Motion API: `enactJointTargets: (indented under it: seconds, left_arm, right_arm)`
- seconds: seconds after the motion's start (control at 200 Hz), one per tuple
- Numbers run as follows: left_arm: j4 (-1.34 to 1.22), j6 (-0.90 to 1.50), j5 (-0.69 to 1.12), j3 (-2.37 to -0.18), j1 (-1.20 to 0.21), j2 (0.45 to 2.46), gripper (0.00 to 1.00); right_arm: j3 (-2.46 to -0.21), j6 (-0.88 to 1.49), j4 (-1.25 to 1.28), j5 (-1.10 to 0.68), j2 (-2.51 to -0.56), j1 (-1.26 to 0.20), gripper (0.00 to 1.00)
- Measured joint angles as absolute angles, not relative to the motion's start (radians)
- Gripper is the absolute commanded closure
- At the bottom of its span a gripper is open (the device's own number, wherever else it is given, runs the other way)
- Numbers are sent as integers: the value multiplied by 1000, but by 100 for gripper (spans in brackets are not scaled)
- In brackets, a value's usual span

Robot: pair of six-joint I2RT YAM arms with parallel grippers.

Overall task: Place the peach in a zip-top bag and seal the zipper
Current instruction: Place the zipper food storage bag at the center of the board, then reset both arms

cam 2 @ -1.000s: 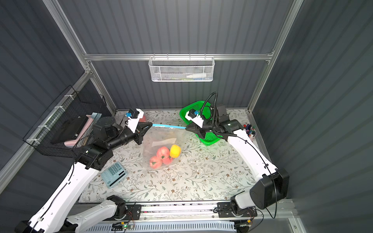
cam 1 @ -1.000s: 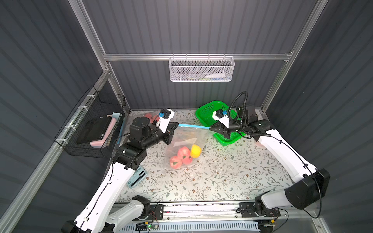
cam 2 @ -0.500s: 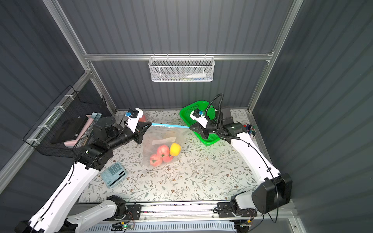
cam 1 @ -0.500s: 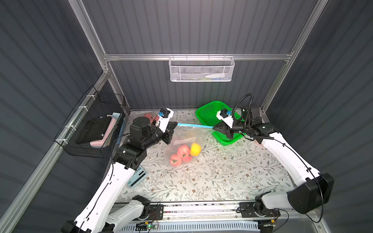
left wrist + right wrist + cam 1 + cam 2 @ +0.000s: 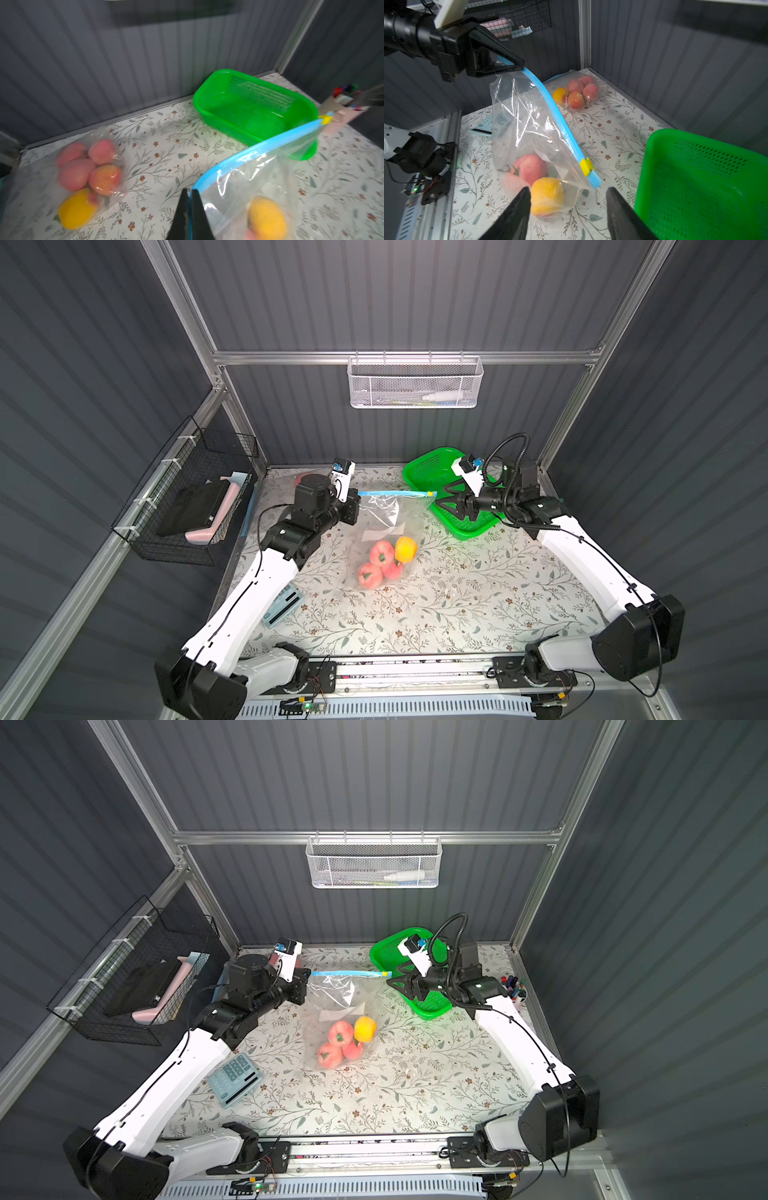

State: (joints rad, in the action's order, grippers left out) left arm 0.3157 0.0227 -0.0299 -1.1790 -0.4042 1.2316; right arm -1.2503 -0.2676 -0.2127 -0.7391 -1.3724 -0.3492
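A clear zip-top bag (image 5: 386, 526) hangs over the table in both top views, its blue zipper strip (image 5: 395, 493) running level across the top. A yellow slider (image 5: 430, 492) sits at the strip's right end. Pink peaches (image 5: 381, 552) and one yellow peach (image 5: 405, 549) lie in the bag's bottom. My left gripper (image 5: 357, 495) is shut on the strip's left end, seen pinched between the fingers in the left wrist view (image 5: 189, 192). My right gripper (image 5: 441, 498) stands open just right of the slider (image 5: 586, 163), touching nothing (image 5: 568, 190).
A green basket (image 5: 440, 477) stands right under my right gripper. A second bag of peaches (image 5: 89, 166) lies at the back left. A calculator (image 5: 284, 605) lies front left, a pen cup (image 5: 513, 988) back right. A black wire basket (image 5: 187, 506) hangs on the left wall.
My right gripper slid right along the zipper, then opened and let go of the strip's slider end. The left gripper kept its hold.
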Motion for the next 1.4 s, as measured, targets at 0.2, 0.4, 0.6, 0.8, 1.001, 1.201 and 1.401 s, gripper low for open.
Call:
enactJointTargets:
  seconds: [0.2,0.4,0.6,0.8,1.001,1.201,1.401]
  left_arm:
    - [316,108,-186,-1196,-294,1343,22]
    - [316,246,-305,-1188,-165,1351,0]
    - [276,363,-414,-981,-106,1280,0]
    - [211,402,-515,-731,-102,1224,0]
    - [56,364,-559,-567,-102,1168,0]
    - [-196,235,-525,-440,-99,1220,0]
    - [-422,112,-376,-384,-70,1326,0]
  right_arm:
    - [-1144,-58,-33,-496,-1296,-348,13]
    - [-960,86,73,-130,-1185,-345,1]
    - [-693,146,220,238,-1023,-344,1]
    - [-467,157,382,474,-1019,-324,1]
    - [-369,161,513,594,-1122,-281,1]
    - [-316,115,690,635,-1230,-271,1]
    - [-261,86,803,574,-1291,-206,1]
